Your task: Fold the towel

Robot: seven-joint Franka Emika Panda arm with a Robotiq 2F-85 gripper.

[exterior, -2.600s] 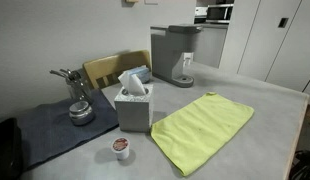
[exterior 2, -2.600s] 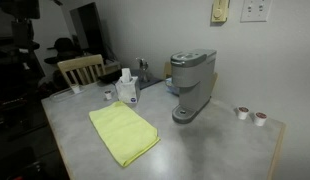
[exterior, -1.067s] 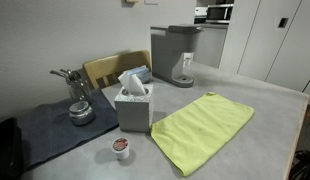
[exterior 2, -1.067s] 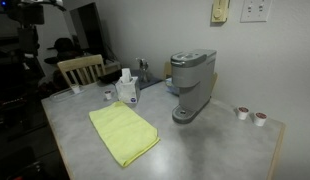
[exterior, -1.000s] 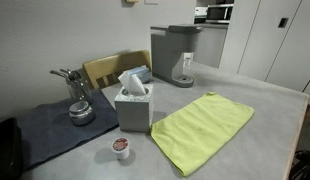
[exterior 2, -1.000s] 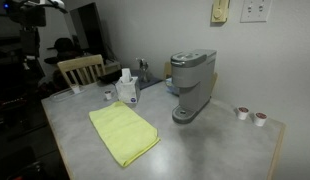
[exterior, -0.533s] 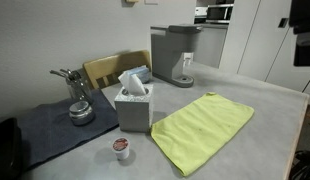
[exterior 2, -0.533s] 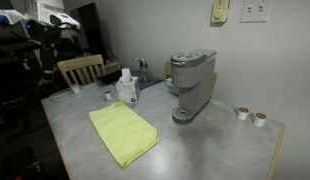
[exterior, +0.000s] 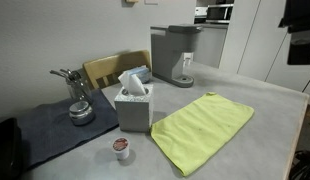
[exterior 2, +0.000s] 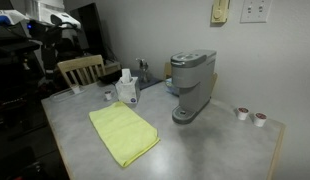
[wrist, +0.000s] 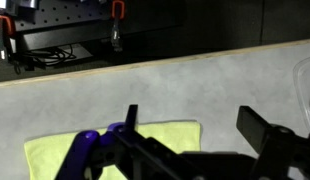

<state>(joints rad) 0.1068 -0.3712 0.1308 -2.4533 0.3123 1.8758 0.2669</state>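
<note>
Okay, towel (exterior: 203,130): bright yellow-green, spread out flat and unfolded on the table (exterior: 270,120), just beside the tissue box (exterior: 133,106); also seen in an exterior view (exterior 2: 123,133) and at the bottom of the wrist view (wrist: 45,155)
Gripper (wrist: 190,116): jaws wide apart, nothing between them, hanging high up to the side of the towel and not touching it
Arm (exterior: 298,35): dark shape at the top corner of an exterior view, well apart from the towel
Tissue box: upright, one tissue sticking out the top, between the towel and the dark mat (exterior: 50,132)
Mat: dark grey-blue, lying flat with a metal pot (exterior: 80,108) sitting on it
Coffee pod (exterior: 120,148): on the bare table in front of the tissue box, near the towel's corner
Coffee machine (exterior: 175,55): grey, at the back of the table, apart from the towel
More pods (exterior 2: 251,115): two, near the table's far end, past the coffee machine
Chair (exterior: 110,70): wooden, pushed in behind the tissue box
</note>
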